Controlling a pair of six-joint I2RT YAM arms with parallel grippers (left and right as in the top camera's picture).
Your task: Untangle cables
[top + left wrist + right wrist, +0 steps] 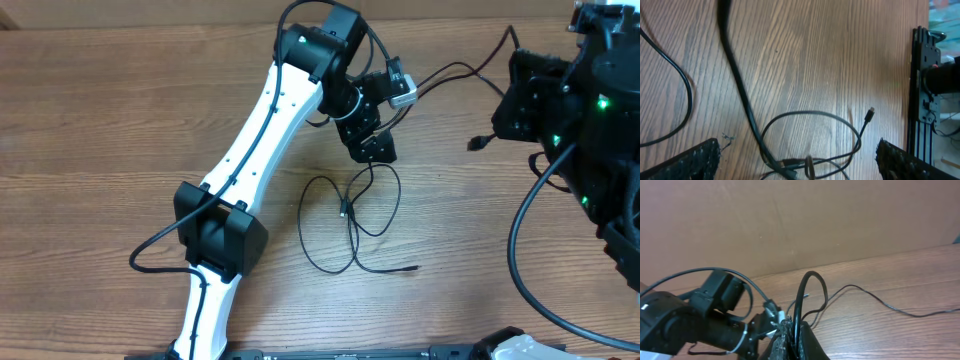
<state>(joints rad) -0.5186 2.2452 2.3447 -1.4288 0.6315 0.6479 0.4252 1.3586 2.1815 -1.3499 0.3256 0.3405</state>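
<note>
The cables lie in a loose tangle on the table near its middle: a couple of overlapping loops that cross one another, with one tail running off to the right. The bundle's long axis runs far to near. Its far end sits right under my left gripper, which hangs over it pointing down. That gripper's fingers are spread as wide as they go and hold nothing. In the left wrist view the two pads sit at the lower corners, and a loop, a crossing and a small plug all lie on the wood between them. So the tangle is straight below this tool and a little to its near side, and I judge that a plain drop would bring the fingers down astride the crossing. My right gripper is well apart from the heap, off to the right. Its fingers are pressed together, and a cable arches up out of them in a tight loop, so I take it to be pinched there, with a thin run trailing away across the wood. My left arm is plainly the nearer one to the tangle. As I read it, the next move turns on setting the open fingers across a strand, not along it. In the left wrist view the nearest strand does pass between the pads that way.
</note>
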